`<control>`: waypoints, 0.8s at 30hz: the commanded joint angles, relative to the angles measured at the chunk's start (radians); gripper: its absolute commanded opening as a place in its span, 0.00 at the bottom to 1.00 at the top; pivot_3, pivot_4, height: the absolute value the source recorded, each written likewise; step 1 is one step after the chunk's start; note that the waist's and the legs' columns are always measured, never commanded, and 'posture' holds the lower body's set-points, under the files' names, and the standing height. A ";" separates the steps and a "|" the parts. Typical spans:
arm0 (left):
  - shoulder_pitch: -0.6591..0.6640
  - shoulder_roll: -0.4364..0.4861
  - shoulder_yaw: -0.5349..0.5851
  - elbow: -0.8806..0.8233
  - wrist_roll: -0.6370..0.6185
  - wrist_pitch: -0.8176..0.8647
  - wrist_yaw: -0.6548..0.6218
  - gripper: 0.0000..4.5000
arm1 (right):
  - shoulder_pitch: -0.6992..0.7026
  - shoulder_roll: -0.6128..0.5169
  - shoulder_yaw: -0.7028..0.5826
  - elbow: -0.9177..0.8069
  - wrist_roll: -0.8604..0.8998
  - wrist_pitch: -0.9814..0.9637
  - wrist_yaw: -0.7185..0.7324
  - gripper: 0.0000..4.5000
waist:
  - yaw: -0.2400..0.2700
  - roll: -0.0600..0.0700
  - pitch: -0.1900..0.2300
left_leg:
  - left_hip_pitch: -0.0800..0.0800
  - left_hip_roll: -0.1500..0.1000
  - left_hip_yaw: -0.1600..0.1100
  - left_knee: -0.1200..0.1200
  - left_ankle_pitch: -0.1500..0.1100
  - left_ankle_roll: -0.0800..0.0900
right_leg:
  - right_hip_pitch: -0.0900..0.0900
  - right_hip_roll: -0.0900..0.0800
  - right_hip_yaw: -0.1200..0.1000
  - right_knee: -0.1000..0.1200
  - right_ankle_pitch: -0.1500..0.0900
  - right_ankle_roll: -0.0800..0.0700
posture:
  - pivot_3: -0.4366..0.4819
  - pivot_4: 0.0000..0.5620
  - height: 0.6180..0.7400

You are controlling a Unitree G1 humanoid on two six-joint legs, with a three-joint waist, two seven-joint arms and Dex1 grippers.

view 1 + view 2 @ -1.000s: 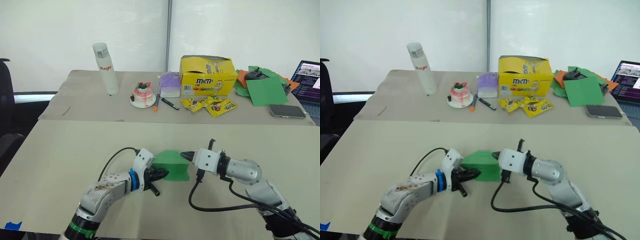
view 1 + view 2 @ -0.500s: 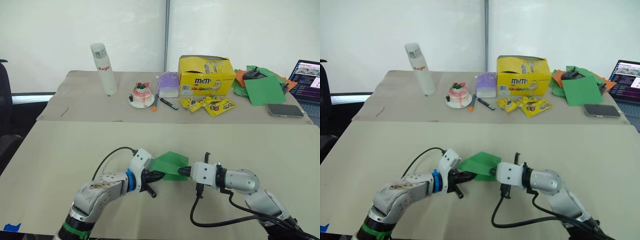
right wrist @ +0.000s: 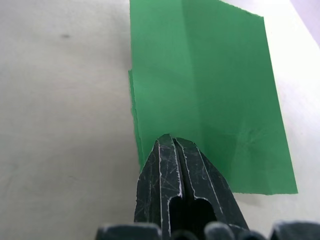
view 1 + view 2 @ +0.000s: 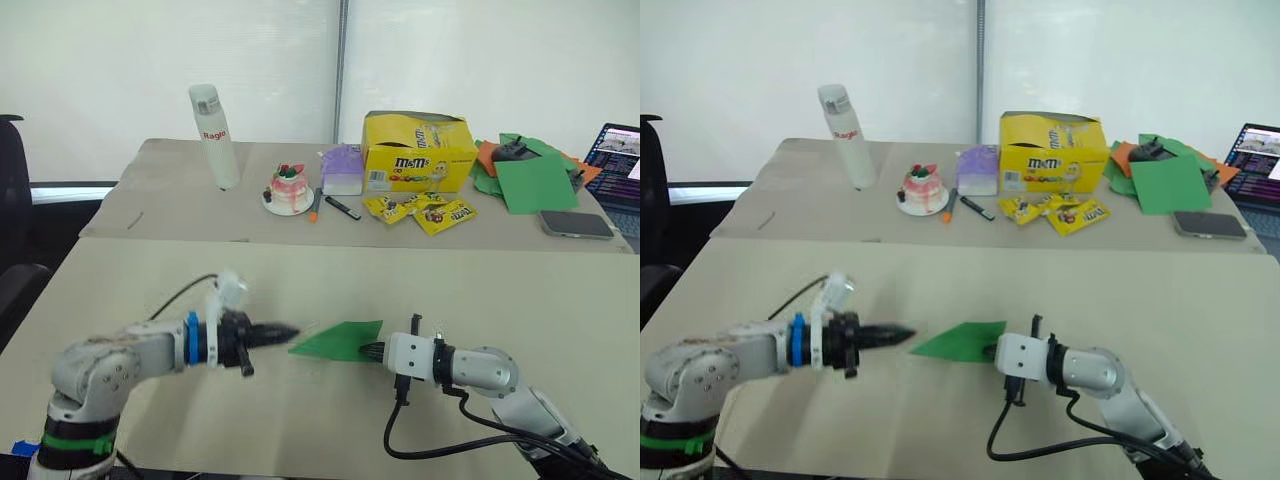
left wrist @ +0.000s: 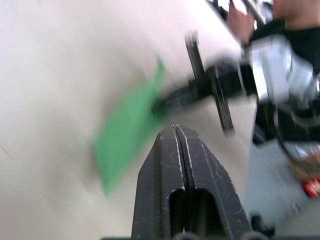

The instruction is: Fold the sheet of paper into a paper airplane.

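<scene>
Two pairs of closed fingers: right (image 4: 372,351) pinching half-hidden sheet of paper (image 4: 338,340), left (image 4: 290,330) empty.

The sheet of paper (image 4: 340,340) is plain bright green, with paler crease lines across it; both grippers have black fingers, the left gripper (image 4: 283,331) behind a blue ring on a silver arm; the desk (image 4: 120,290) is plain beige; toward its far edge, the candy box (image 4: 417,150) is yellow with brown lettering; the bottle (image 4: 215,136) is white with red lettering; the pile of sheets (image 4: 530,175) at the far right corner is green and orange.
</scene>
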 commanded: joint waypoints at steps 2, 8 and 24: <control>-0.059 -0.001 -0.055 0.080 0.115 -0.140 0.000 0.01 | 0.020 -0.009 0.009 0.024 -0.020 -0.017 -0.005 0.00 | 0.000 0.000 0.000 | 0.000 0.000 0.000 0.000 0.000 0.000 | 0.000 0.000 0.000 0.000 0.000 0.000 | 0.48 0.27 0.98; -0.081 0.047 -0.331 0.162 0.381 -0.385 -0.131 0.01 | 0.033 -0.001 0.006 0.010 -0.031 -0.004 -0.028 0.00 | 0.000 0.000 0.000 | 0.000 0.000 0.000 0.000 0.000 0.000 | 0.000 0.000 0.001 0.000 0.000 0.000 | 0.48 0.27 0.98; -0.258 -0.123 -0.605 0.485 0.569 -0.623 -0.481 0.01 | 0.045 -0.006 -0.010 -0.036 -0.039 0.041 -0.045 0.00 | 0.004 -0.001 0.000 | -0.001 -0.002 0.002 0.000 0.000 0.000 | 0.000 0.003 0.000 0.000 0.000 0.000 | 0.48 0.27 0.98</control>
